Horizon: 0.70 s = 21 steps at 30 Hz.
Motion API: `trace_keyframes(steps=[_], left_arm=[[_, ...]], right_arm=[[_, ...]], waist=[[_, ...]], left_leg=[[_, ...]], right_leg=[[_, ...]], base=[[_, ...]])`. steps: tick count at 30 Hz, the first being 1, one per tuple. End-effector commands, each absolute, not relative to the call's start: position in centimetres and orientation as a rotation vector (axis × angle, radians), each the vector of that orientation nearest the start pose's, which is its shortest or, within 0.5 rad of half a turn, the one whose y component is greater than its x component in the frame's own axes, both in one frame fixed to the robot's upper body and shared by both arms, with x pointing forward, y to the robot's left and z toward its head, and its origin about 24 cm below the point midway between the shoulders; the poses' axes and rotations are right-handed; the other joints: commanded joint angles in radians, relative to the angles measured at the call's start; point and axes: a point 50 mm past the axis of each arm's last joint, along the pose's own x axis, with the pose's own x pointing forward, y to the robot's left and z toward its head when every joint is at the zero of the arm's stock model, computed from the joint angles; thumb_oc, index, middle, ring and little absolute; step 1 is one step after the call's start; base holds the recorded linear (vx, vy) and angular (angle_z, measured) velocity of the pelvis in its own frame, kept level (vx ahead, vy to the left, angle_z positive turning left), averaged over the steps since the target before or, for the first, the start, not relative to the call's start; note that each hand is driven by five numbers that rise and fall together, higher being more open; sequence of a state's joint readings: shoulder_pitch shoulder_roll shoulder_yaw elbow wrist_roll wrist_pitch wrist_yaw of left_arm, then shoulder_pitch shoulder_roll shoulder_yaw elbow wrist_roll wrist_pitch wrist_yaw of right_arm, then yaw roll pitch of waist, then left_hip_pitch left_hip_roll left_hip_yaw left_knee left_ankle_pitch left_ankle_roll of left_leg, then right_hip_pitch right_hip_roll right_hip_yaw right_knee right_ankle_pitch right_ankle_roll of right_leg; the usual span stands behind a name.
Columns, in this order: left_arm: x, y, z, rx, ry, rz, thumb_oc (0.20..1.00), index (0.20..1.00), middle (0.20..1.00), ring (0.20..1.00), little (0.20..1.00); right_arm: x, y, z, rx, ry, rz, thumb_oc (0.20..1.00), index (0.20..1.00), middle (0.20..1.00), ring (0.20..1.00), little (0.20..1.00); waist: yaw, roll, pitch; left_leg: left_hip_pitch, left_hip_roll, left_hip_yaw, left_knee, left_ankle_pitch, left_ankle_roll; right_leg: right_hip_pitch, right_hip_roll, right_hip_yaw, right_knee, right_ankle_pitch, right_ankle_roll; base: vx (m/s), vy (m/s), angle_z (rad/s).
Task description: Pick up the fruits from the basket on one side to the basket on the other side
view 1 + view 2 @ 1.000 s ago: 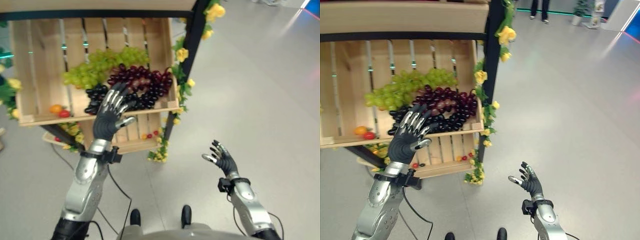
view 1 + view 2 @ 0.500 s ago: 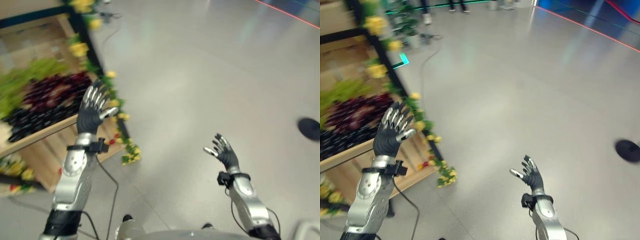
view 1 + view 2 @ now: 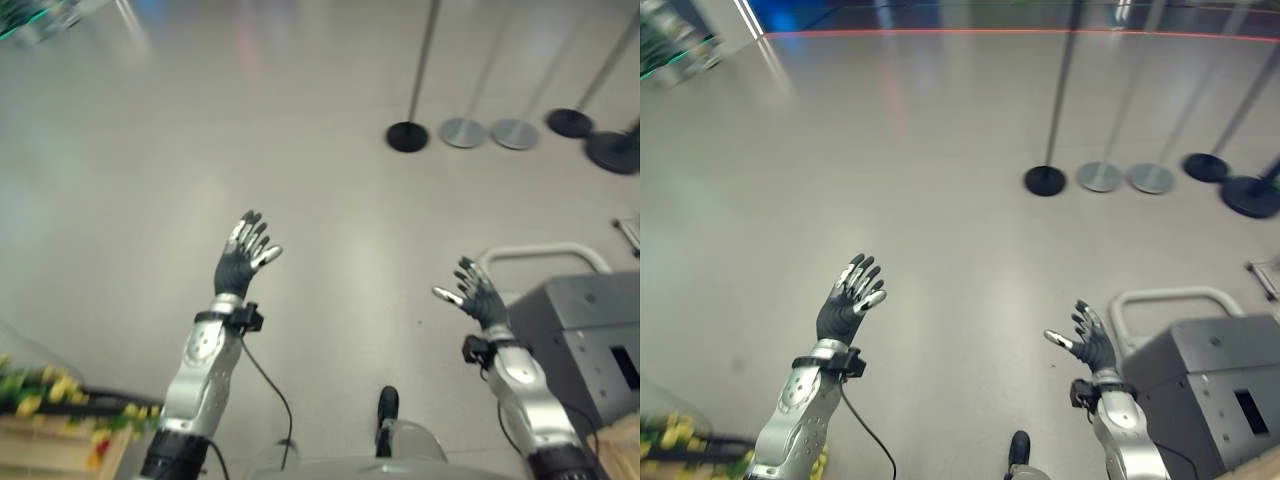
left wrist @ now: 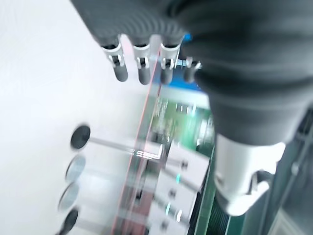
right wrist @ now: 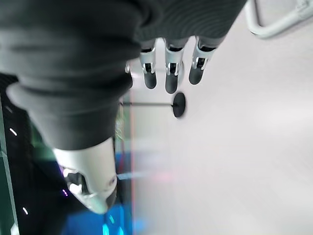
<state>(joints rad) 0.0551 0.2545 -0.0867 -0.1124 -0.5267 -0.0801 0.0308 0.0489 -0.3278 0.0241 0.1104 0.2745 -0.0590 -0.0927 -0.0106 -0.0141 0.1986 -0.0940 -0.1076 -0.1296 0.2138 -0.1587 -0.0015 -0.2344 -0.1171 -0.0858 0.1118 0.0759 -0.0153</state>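
My left hand (image 3: 238, 268) is raised over bare grey floor, fingers straight and spread, holding nothing. In its wrist view the fingers (image 4: 142, 68) point straight out with open air past them. My right hand (image 3: 478, 300) is raised at the right, close to a grey box, also spread and empty. Its fingers (image 5: 168, 73) stand straight in the right wrist view. A corner of the wooden crate stand (image 3: 45, 450) with yellow flowers (image 3: 40, 390) shows at the lower left edge.
A grey box-shaped cart (image 3: 585, 335) with a pale tubular handle (image 3: 535, 253) stands at the lower right beside my right arm. Several post stands with round bases (image 3: 407, 136) line the far floor at the upper right. Open floor lies ahead.
The camera has swung right, so the crate of grapes has slid out to the left and the posts and grey cart have come in. Both hands stay raised and open.
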Motion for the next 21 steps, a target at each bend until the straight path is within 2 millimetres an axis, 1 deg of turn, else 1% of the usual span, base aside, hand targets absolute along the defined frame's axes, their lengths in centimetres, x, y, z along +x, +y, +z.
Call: trace_keyframes(steps=[1,2,3,4,5,6,7,8,9,10,11,12,13,14,15,16,17,18,19,20,21], left_arm=[[24.1,18.8,8.8,-0.293,-0.225,-0.039,1.000,1.000,1.000,1.000,1.000],[24.1,18.7,8.5,-0.306,-0.208,-0.039,1.000,1.000,1.000,1.000,1.000],[24.1,18.6,8.5,-0.306,-0.208,-0.039,1.000,1.000,1.000,1.000,1.000],[24.1,18.7,8.1,-0.289,-0.188,-0.035,1.000,1.000,1.000,1.000,1.000],[24.1,18.7,8.1,-0.289,-0.188,-0.035,1.000,1.000,1.000,1.000,1.000],[24.0,18.9,7.7,-0.276,-0.175,-0.025,1.000,1.000,1.000,1.000,1.000],[24.1,19.0,7.8,-0.256,-0.179,-0.022,1.000,1.000,1.000,1.000,1.000],[24.1,19.0,7.8,-0.255,-0.180,-0.022,1.000,1.000,1.000,1.000,1.000],[24.1,19.1,7.3,-0.265,-0.160,-0.005,1.000,1.000,1.000,1.000,1.000],[24.1,19.1,7.3,-0.265,-0.161,-0.005,1.000,1.000,1.000,1.000,1.000],[24.1,19.2,7.0,-0.254,-0.146,0.000,1.000,1.000,1.000,1.000,1.000],[24.1,19.2,7.0,-0.254,-0.146,0.000,1.000,1.000,1.000,1.000,1.000],[24.1,18.9,6.8,-0.241,-0.132,-0.007,1.000,1.000,1.000,1.000,1.000],[24.1,18.9,6.8,-0.241,-0.132,-0.008,1.000,1.000,1.000,1.000,1.000],[24.1,18.9,6.8,-0.232,-0.131,-0.011,1.000,1.000,1.000,1.000,1.000],[24.1,19.1,6.9,-0.210,-0.132,-0.015,1.000,1.000,1.000,1.000,1.000],[24.2,19.4,7.0,-0.181,-0.127,-0.011,1.000,1.000,1.000,1.000,1.000],[24.2,19.6,6.9,-0.167,-0.121,-0.006,1.000,1.000,1.000,1.000,1.000],[24.2,19.6,6.9,-0.167,-0.122,-0.007,1.000,1.000,1.000,1.000,1.000],[24.4,19.6,7.1,-0.145,-0.129,-0.011,1.000,1.000,1.000,1.000,1.000],[24.5,19.7,7.4,-0.134,-0.140,-0.005,1.000,1.000,1.000,1.000,1.000]], right_arm=[[23.8,-22.3,4.0,-0.040,-0.001,-0.098,1.000,1.000,1.000,1.000,1.000],[23.5,-22.4,3.7,-0.038,0.012,-0.109,1.000,1.000,1.000,1.000,1.000],[23.5,-22.4,3.6,-0.038,0.013,-0.109,1.000,1.000,1.000,1.000,1.000],[23.5,-22.4,3.3,-0.035,0.028,-0.114,1.000,1.000,1.000,1.000,1.000],[23.5,-22.4,3.3,-0.035,0.028,-0.115,1.000,1.000,1.000,1.000,1.000],[23.6,-22.4,3.3,-0.037,0.030,-0.111,1.000,1.000,1.000,1.000,1.000],[23.7,-22.4,3.3,-0.037,0.028,-0.112,1.000,1.000,1.000,1.000,1.000],[23.7,-22.4,3.3,-0.036,0.027,-0.112,1.000,1.000,1.000,1.000,1.000],[23.8,-22.5,3.4,-0.026,0.029,-0.117,1.000,1.000,1.000,1.000,1.000],[23.8,-22.5,3.4,-0.026,0.029,-0.117,1.000,1.000,1.000,1.000,1.000],[23.8,-22.6,3.4,-0.021,0.028,-0.126,1.000,1.000,1.000,1.000,1.000],[23.8,-22.6,3.4,-0.021,0.028,-0.126,1.000,1.000,1.000,1.000,1.000],[23.4,-22.7,3.0,-0.020,0.045,-0.135,1.000,1.000,1.000,1.000,1.000],[23.4,-22.7,3.0,-0.020,0.044,-0.136,1.000,1.000,1.000,1.000,1.000],[23.4,-22.6,2.9,-0.007,0.048,-0.142,1.000,1.000,1.000,1.000,1.000],[23.3,-22.6,3.0,0.009,0.043,-0.150,1.000,1.000,1.000,1.000,1.000],[23.3,-22.6,3.1,0.019,0.034,-0.153,1.000,1.000,1.000,1.000,1.000],[23.3,-22.4,3.1,0.032,0.031,-0.152,1.000,1.000,1.000,1.000,1.000],[23.3,-22.4,3.2,0.032,0.030,-0.153,1.000,1.000,1.000,1.000,1.000],[23.2,-22.3,3.0,0.049,0.029,-0.154,1.000,1.000,1.000,1.000,1.000],[23.2,-22.2,2.9,0.046,0.031,-0.159,1.000,1.000,1.000,1.000,1.000]], waist=[[0.004,-0.015,0.015],[0.010,-0.012,0.012],[0.011,-0.012,0.013],[0.018,-0.002,0.007],[0.020,-0.003,0.009],[0.031,0.003,0.014],[0.038,0.004,0.018],[0.041,0.002,0.017],[0.037,0.004,0.017],[0.041,0.003,0.018],[0.028,0.003,0.013],[0.032,0.005,0.013],[0.020,-0.003,-0.003],[0.023,0.000,-0.004],[0.017,-0.007,-0.008],[0.001,-0.019,-0.003],[-0.014,-0.020,0.001],[-0.021,-0.027,0.010],[-0.019,-0.024,0.009],[-0.029,-0.021,0.017],[-0.037,-0.018,0.026]], left_leg=[[-0.078,-0.022,-0.012,0.121,-0.021,-0.029],[-0.092,-0.040,-0.042,0.098,-0.005,-0.027],[-0.091,-0.039,-0.041,0.098,-0.005,-0.027],[-0.108,-0.058,-0.132,0.022,0.051,-0.033],[-0.106,-0.058,-0.131,0.019,0.052,-0.033],[-0.145,-0.056,-0.233,-0.026,0.116,-0.046],[-0.170,-0.058,-0.290,-0.046,0.143,-0.060],[-0.167,-0.056,-0.288,-0.052,0.145,-0.061],[-0.187,-0.051,-0.349,-0.092,0.173,-0.074],[-0.183,-0.047,-0.345,-0.098,0.175,-0.074],[-0.179,-0.035,-0.324,-0.094,0.176,-0.062],[-0.181,-0.031,-0.322,-0.096,0.180,-0.063],[-0.123,0.005,-0.290,-0.161,0.207,-0.049],[-0.126,0.009,-0.288,-0.164,0.212,-0.050],[-0.106,0.025,-0.255,-0.177,0.209,-0.044],[-0.084,0.036,-0.229,-0.181,0.200,-0.040],[-0.055,0.067,-0.195,-0.194,0.191,-0.035],[-0.030,0.074,-0.173,-0.203,0.182,-0.022],[-0.033,0.078,-0.173,-0.205,0.186,-0.024],[-0.014,0.093,-0.143,-0.218,0.181,-0.018],[0.008,0.110,-0.109,-0.224,0.166,-0.016]], right_leg=[[0.221,0.039,-0.011,-0.062,-0.223,0.076],[0.231,0.055,0.031,-0.067,-0.229,0.073],[0.231,0.055,0.032,-0.067,-0.229,0.073],[0.247,0.092,0.110,-0.073,-0.241,0.070],[0.249,0.091,0.111,-0.073,-0.241,0.070],[0.269,0.125,0.185,-0.077,-0.254,0.065],[0.279,0.136,0.224,-0.081,-0.259,0.067],[0.278,0.136,0.227,-0.080,-0.259,0.066],[0.300,0.155,0.297,-0.086,-0.276,0.065],[0.299,0.155,0.302,-0.086,-0.275,0.065],[0.328,0.146,0.346,-0.072,-0.304,0.075],[0.325,0.149,0.350,-0.073,-0.300,0.076],[0.312,0.132,0.340,0.007,-0.304,0.099],[0.307,0.136,0.343,0.008,-0.300,0.100],[0.287,0.137,0.337,0.062,-0.296,0.117],[0.265,0.140,0.327,0.130,-0.292,0.145],[0.196,0.148,0.286,0.212,-0.251,0.182],[0.156,0.145,0.233,0.302,-0.240,0.191],[0.151,0.149,0.234,0.301,-0.234,0.192],[0.106,0.137,0.175,0.350,-0.214,0.207],[0.072,0.109,0.109,0.387,-0.202,0.219]], base=[[0.25,-0.066,-1.78],[0.24,-0.069,-2.00],[0.31,-0.001,-1.59],[0.21,0.009,-0.96],[0.39,0.022,-0.91],[0.26,0.030,-0.88],[0.26,0.026,-0.92],[0.23,0.044,-1.31],[0.15,0.024,-1.34],[0.30,0.147,-1.33],[0.14,0.121,-0.69],[0.37,0.249,-0.82],[0.20,0.133,-0.93],[0.29,0.167,-1.38],[0.15,0.067,-1.23],[0.26,0.118,-1.31],[0.25,0.115,-0.85],[0.15,0.092,-0.80],[0.09,0.095,-1.06],[0.06,0.106,-1.20],[0.17,0.182,-1.24]])
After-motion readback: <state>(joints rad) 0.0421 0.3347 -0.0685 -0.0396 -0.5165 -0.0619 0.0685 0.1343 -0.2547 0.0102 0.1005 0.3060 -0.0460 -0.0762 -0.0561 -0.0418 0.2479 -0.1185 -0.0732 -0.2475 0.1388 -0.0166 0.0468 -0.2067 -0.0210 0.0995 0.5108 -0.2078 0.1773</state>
